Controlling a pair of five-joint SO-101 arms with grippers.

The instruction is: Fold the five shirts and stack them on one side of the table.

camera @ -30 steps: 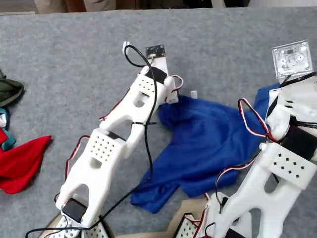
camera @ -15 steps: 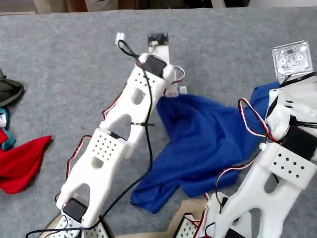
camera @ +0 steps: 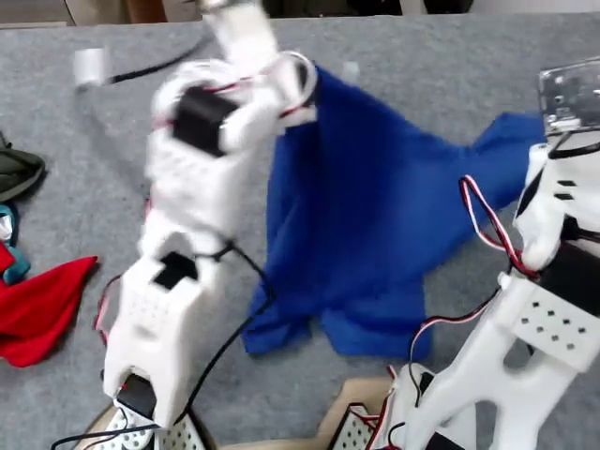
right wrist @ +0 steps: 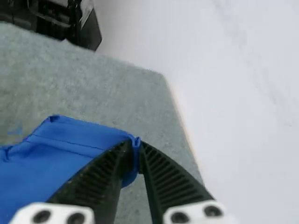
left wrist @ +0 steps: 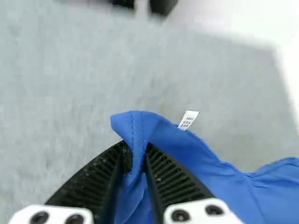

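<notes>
A blue shirt hangs stretched between both arms above the grey table, its lower part crumpled on the cloth near the front. My left gripper is shut on a bunched edge of the blue shirt beside a small white label; in the high view this arm stands raised at the back centre. My right gripper is shut on another hem of the blue shirt, close to the table's right edge. A red shirt lies at the left side.
At the far left edge sit a dark green garment and a bit of teal cloth. The grey table cover is bare at the back right. Both arm bases stand at the front edge.
The left arm has swung up and toward the back, lifting the blue shirt's edge off the table and spreading the cloth. The right arm rose slightly with its corner.
</notes>
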